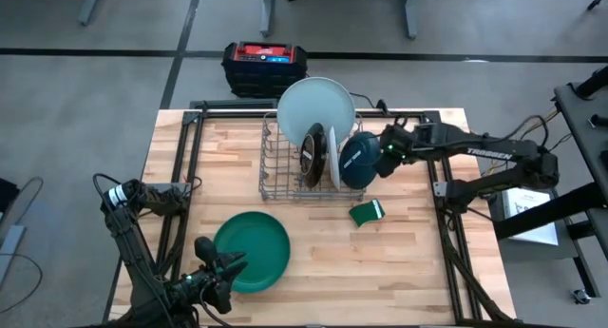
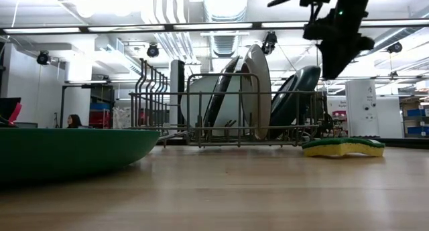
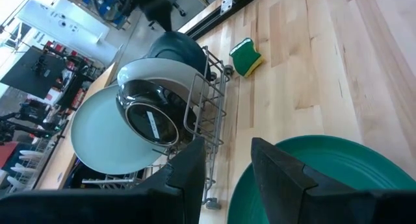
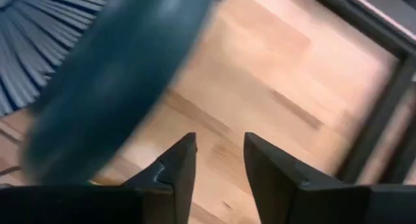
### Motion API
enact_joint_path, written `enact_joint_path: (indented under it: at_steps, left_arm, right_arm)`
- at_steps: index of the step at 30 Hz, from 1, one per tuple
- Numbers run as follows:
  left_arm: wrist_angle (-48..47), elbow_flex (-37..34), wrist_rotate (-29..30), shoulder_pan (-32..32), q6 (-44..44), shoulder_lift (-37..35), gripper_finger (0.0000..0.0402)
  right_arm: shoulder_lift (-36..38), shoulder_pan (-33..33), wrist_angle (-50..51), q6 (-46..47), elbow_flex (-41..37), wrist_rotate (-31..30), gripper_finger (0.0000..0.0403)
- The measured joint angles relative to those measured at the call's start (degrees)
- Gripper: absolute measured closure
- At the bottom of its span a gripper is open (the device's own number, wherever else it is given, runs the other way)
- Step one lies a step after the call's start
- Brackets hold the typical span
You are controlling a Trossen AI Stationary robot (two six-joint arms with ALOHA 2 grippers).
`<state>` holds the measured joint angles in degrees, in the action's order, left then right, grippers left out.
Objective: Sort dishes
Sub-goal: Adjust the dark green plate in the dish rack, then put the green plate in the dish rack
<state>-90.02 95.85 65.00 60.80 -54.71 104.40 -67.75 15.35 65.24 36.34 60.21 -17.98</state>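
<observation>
Currently logged: dark teal plate [image 1: 359, 161], upright in rack [image 1: 285, 187]; stiff, glazed, slippery, breakable. I'd pinch its upper rim. Right gripper [image 4: 218, 160] fingers part-open, empty; left gripper [image 3: 227, 169] fingers narrow, empty.

I'm looking into a lab or workshop hall: exposed silver ceiling ducts [image 2: 224, 7], long fluorescent strip lights [image 2: 100, 27], grey concrete floor [image 1: 85, 100], my pale wooden plank counter [image 1: 418, 261] on black metal framing [image 1: 185, 166].

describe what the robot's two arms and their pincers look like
Both arms are dark, near-black jointed links with cables along them. The right arm carries white lettering and a small green light near its wrist. Each pincer, the left pincer and the right pincer, has two dark, wedge-shaped fingers.
</observation>
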Motion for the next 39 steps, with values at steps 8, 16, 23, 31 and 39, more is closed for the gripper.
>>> enact_joint_path:
  at_steps: [8,16,23,31,39]
  left_arm:
    - [0.00,0.00,0.25,0.00,0.16,0.00,0.0286]
    - [0.00,0.00,0.30,0.00,0.19,-0.02,0.0286]
    - [0.00,0.00,0.32,0.00,0.20,-0.04,0.0286]
    - [0.00,0.00,0.36,0.00,0.51,-0.04,0.0286]
    - [0.00,0.00,0.32,0.00,0.08,-0.04,0.0286]
  right_arm:
    - [-0.65,-2.91,-13.24,-6.18,-1.03,1.69,0.0330]
    - [-0.65,-3.23,-19.22,-11.41,2.19,1.94,0.0368]
    - [-0.67,-3.23,-21.45,-13.62,2.03,1.91,0.0384]
    - [-0.67,-3.23,-24.11,-15.75,2.01,1.50,0.0385]
    - [-0.33,-3.23,-19.50,-15.82,4.78,1.40,0.0385]
